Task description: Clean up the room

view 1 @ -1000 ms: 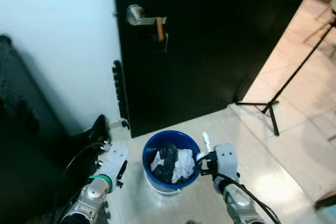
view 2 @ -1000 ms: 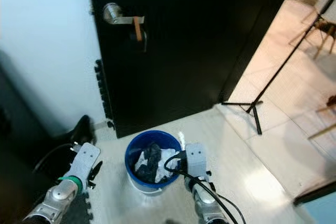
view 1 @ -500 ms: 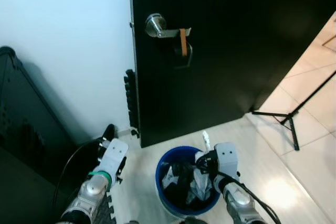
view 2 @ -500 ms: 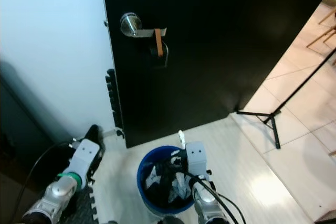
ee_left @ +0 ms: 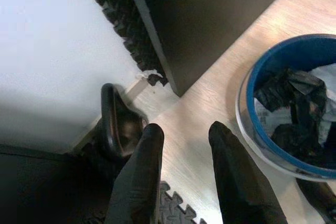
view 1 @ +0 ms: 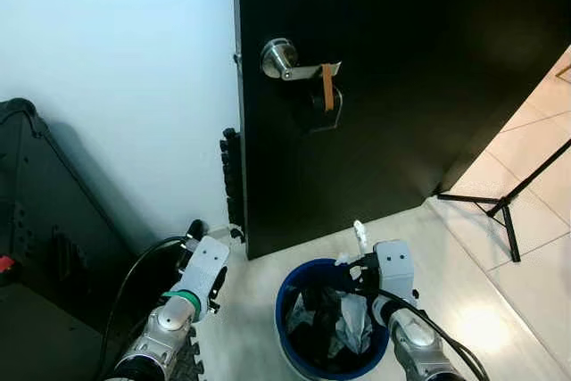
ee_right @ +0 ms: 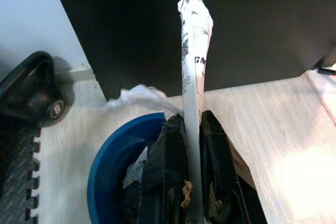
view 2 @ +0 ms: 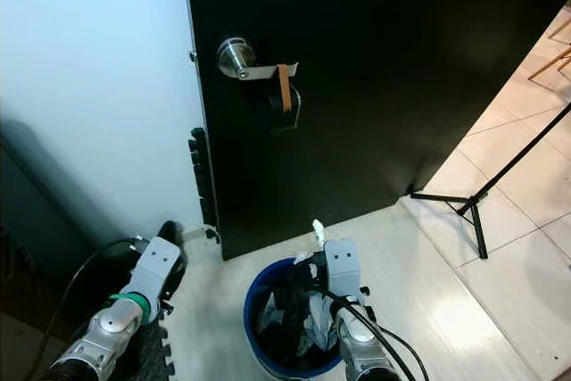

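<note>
Right gripper [ee_right: 193, 192] clamps paper wrapper [ee_right: 195, 51] over blue bin [view 1: 294, 287]; prob. light, crushable, grip mid-length. Left gripper [ee_left: 181, 145] spread, empty.

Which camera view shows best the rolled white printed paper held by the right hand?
The right wrist view: the rolled white printed paper stands clamped in the right hand, print visible. Both eye views show a small white tip above the blue bucket.

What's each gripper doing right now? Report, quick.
Left gripper: open, empty, above the floor near the kettlebell.
Right gripper: shut on a rolled paper, over the blue bin.
</note>
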`<state>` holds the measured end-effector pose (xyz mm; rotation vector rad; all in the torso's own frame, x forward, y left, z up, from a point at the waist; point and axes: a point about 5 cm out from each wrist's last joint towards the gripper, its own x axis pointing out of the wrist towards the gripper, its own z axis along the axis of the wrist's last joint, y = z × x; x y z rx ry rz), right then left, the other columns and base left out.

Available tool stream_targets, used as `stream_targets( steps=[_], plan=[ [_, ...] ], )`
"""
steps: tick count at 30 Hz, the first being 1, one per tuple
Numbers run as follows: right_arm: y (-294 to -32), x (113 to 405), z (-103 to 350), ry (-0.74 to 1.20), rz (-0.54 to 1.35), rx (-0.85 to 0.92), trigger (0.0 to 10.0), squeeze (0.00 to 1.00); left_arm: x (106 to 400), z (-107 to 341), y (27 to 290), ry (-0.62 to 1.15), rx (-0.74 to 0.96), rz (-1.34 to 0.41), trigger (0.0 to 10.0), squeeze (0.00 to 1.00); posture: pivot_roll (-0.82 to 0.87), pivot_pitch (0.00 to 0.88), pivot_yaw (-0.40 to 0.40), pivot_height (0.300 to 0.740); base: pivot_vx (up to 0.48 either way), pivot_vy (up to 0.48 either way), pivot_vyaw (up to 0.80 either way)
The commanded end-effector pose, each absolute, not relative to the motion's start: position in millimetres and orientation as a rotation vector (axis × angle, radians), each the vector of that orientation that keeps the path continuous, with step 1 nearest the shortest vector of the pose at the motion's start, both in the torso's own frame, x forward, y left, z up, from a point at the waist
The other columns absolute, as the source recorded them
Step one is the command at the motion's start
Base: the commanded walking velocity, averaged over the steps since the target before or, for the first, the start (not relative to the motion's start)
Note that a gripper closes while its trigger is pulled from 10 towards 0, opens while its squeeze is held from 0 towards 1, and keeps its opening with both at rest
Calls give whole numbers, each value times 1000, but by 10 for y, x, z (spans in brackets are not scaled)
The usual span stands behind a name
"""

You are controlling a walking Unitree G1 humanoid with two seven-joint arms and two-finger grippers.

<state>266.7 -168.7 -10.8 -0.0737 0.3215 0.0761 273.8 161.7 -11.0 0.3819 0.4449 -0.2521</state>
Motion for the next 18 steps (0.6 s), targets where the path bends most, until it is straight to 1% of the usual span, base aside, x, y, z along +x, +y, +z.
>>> stream_targets(
  steps=[1, 3, 5, 6, 7, 8, 9, 12, 13, 15, 16, 17, 18],
  plan=[
    [-1734, 2618, -166, 362, 63, -91, 10000, 0, 2680, -158, 1595, 460, 387, -284, 10000, 0, 40, 3, 19, 713, 0, 0, 0],
    [-1740, 2627, -161, 363, 61, -98, 10000, 0, 2679, -156, 1590, 460, 381, -290, 10000, 0, 43, 8, 18, 713, 0, 0, 0],
    [-1778, 2718, -104, 365, 53, -146, 10000, 0, 2673, -134, 1589, 458, 350, -333, 10000, 0, 62, 38, 13, 713, 0, 0, 0],
    [-1778, 2718, -104, 365, 53, -146, 10000, 0, 2673, -134, 1589, 458, 350, -333, 10000, 0, 62, 38, 13, 713, 0, 0, 0],
    [-1799, 2771, -74, 376, 54, -174, 10000, 0, 2665, -102, 1605, 447, 329, -361, 10000, 0, 72, 61, 13, 713, 0, 0, 0],
    [-1813, 2805, -55, 384, 55, -192, 10000, 0, 2659, -77, 1616, 438, 315, -380, 10000, 0, 72, 61, 13, 713, 0, 0, 0],
    [-1850, 2844, -32, 397, 47, -195, 10000, 0, 2654, -2, 1653, 410, 298, -405, 10000, 0, 96, 93, 18, 713, 0, 0, 0],
    [-1874, 2868, -16, 405, 40, -193, 10000, 0, 2647, 53, 1676, 390, 287, -422, 10000, 0, 96, 93, 18, 713, 0, 0, 0],
    [-1903, 2892, -4, 419, 24, -158, 10000, 0, 2630, 170, 1731, 351, 287, -450, 10000, 0, 123, 131, 26, 713, 0, 0, 0],
    [-1903, 2892, -4, 419, 24, -158, 10000, 0, 2630, 170, 1731, 351, 287, -450, 10000, 0, 123, 131, 26, 713, 0, 0, 0],
    [-1928, 2909, 2, 435, 13, -132, 10000, 39, 2607, 329, 1792, 307, 289, -481, 10000, 0, 138, 151, 32, 713, 0, 0, 0],
    [-1944, 2911, -4, 451, 6, -127, 10000, 157, 2570, 486, 1840, 267, 288, -504, 10000, 0, 160, 181, 40, 713, 0, 0, 0],
    [-1954, 2911, -10, 463, 4, -135, 10000, 357, 2543, 607, 1862, 238, 287, -523, 10000, 0, 160, 181, 40, 713, 0, 0, 0]
  ],
)
